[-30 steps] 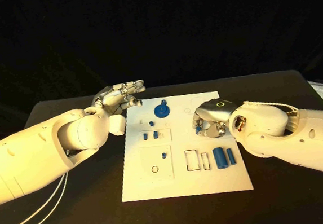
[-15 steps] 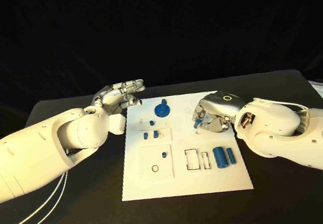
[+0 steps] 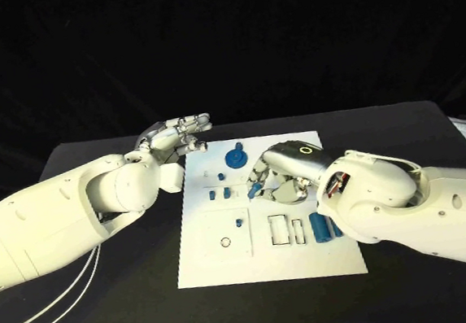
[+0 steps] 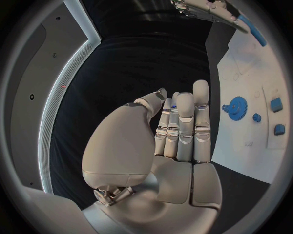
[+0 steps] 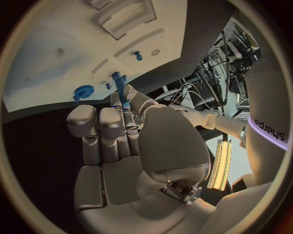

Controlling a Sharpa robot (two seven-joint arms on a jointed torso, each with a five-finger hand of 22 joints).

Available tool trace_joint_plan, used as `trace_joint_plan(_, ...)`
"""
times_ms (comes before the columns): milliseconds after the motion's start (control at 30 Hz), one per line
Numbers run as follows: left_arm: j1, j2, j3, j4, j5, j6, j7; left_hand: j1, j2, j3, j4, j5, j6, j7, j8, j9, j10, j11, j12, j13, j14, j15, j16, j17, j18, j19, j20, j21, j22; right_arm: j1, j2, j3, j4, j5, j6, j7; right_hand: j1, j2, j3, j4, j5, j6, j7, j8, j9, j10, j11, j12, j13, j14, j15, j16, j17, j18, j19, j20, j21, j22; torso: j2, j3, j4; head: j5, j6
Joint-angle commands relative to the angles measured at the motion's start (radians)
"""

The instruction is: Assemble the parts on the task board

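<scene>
The right silver hand pinches a slim blue plastic peg above the white task board — the left silver hand, beside the board's far left corner, holds nothing, fingers straight and together.

One white task board, two silver hands, about eight small blue parts

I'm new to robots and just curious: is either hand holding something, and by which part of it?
The right hand pinches a slim blue peg by one end, its other end sticking out free. The left hand holds nothing.
</scene>
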State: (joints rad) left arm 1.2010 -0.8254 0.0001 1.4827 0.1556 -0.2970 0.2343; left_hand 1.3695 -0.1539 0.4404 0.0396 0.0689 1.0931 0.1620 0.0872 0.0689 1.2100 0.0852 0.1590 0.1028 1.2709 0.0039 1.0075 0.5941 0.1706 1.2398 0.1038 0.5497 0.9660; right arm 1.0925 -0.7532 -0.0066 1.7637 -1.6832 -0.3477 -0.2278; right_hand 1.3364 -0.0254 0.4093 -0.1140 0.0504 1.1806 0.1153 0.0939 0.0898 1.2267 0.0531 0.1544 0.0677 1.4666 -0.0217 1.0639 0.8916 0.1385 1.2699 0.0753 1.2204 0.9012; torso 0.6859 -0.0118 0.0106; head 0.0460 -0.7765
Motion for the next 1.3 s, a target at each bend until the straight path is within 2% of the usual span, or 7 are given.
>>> trace_joint_plan(33,0.0,0.004,0.001,0.002,-0.005,0.021,0.004,-0.002,0.008,-0.005,-0.001,0.001,-0.005,-0.002,0.002,-0.001,-0.006,-0.001,0.003,0.001,-0.008,-0.001,-0.002,-0.001,0.012,-0.005,0.0,-0.007,-0.001,-0.018,0.034,-0.003,0.002,0.027,0.021,0.051,0.001,0.007,0.006,-0.001,0.003,0.007,0.003,0.005,0.001,0.008,-0.002,-0.004,0.001,0.023,-0.008,0.0,-0.001,-0.012,0.003,0.0,0.002,-0.002,0.001,-0.0005,0.0021,0.008,-0.003)
trace_joint_plan(333,0.0,0.007,0.001,0.002,-0.005,0.022,0.004,-0.002,0.008,-0.005,-0.001,0.001,-0.005,-0.002,0.002,-0.001,-0.006,-0.001,0.003,0.001,-0.008,-0.001,-0.002,-0.001,0.012,-0.005,0.0,-0.007,-0.001,-0.062,0.107,-0.008,-0.018,0.027,0.069,0.08,0.0,0.008,0.01,-0.001,0.004,0.004,0.004,0.002,0.001,0.006,0.0,-0.008,0.0,0.021,-0.007,-0.001,-0.004,-0.011,-0.001,0.0,0.0,-0.007,0.002,-0.0009,0.001,0.02,-0.007)
trace_joint_plan(500,0.0,0.01,0.001,0.002,-0.005,0.022,0.005,-0.002,0.008,-0.005,-0.001,0.001,-0.005,-0.002,0.002,-0.001,-0.006,-0.001,0.003,0.001,-0.008,-0.001,-0.002,-0.001,0.012,-0.005,0.0,-0.007,-0.001,-0.077,0.143,-0.013,-0.057,0.02,0.098,0.084,-0.001,0.008,0.013,-0.001,0.004,0.0,0.006,-0.001,0.001,0.002,0.002,-0.014,-0.001,0.019,-0.006,-0.001,-0.006,-0.011,-0.003,0.001,0.0,-0.008,0.001,-0.0007,-0.0016,0.023,-0.011)
trace_joint_plan(600,0.0,0.011,0.001,0.002,-0.005,0.022,0.005,-0.002,0.008,-0.005,-0.001,0.001,-0.005,-0.002,0.002,-0.001,-0.006,-0.001,0.003,0.001,-0.008,-0.001,-0.002,-0.001,0.012,-0.005,0.0,-0.007,-0.001,-0.084,0.157,-0.016,-0.076,0.012,0.108,0.081,-0.001,0.008,0.013,-0.001,0.004,-0.001,0.007,-0.002,0.001,0.001,0.003,-0.015,-0.001,0.018,-0.006,-0.001,-0.006,-0.011,-0.003,0.001,0.0,-0.008,0.001,0.0004,0.0002,0.024,-0.012)
trace_joint_plan(1067,0.0,0.01,0.001,0.0,-0.005,0.022,0.004,-0.002,0.008,-0.005,-0.001,0.001,-0.005,-0.002,0.002,-0.001,-0.006,-0.001,0.003,0.001,-0.008,-0.001,-0.002,-0.001,0.012,-0.005,0.0,-0.007,-0.001,-0.091,0.163,-0.019,-0.098,-0.04,0.131,0.029,-0.008,0.006,0.012,0.002,0.003,-0.002,0.007,-0.004,0.001,0.001,0.004,-0.018,-0.001,0.017,-0.004,0.002,-0.004,-0.011,-0.005,0.002,0.001,-0.007,0.001,0.002,-0.0011,0.03,-0.017)
trace_joint_plan(1167,0.0,0.011,0.001,0.0,-0.005,0.022,0.003,-0.002,0.008,-0.005,-0.001,0.001,-0.005,-0.002,0.002,-0.001,-0.006,-0.001,0.003,0.001,-0.008,-0.001,-0.002,-0.001,0.012,-0.005,0.0,-0.007,-0.001,-0.091,0.164,-0.019,-0.099,-0.054,0.145,0.016,-0.01,0.006,0.012,0.003,0.004,-0.001,0.007,-0.004,0.001,0.001,0.004,-0.019,-0.001,0.017,-0.004,0.002,-0.005,-0.011,-0.005,0.002,0.002,-0.007,0.001,0.0006,-0.0012,0.029,-0.017)
trace_joint_plan(1300,0.0,0.011,0.001,0.0,-0.005,0.022,0.003,-0.002,0.008,-0.005,-0.001,0.001,-0.005,-0.002,0.002,-0.001,-0.006,-0.001,0.003,0.001,-0.008,-0.001,-0.002,-0.001,0.012,-0.005,0.0,-0.007,-0.001,-0.091,0.166,-0.019,-0.099,-0.075,0.151,0.002,-0.01,0.006,0.012,0.003,0.004,-0.001,0.007,-0.004,0.001,0.001,0.004,-0.019,-0.001,0.017,-0.004,0.002,-0.005,-0.011,-0.005,0.002,0.002,-0.007,0.001,0.001,-0.0007,0.028,-0.018)
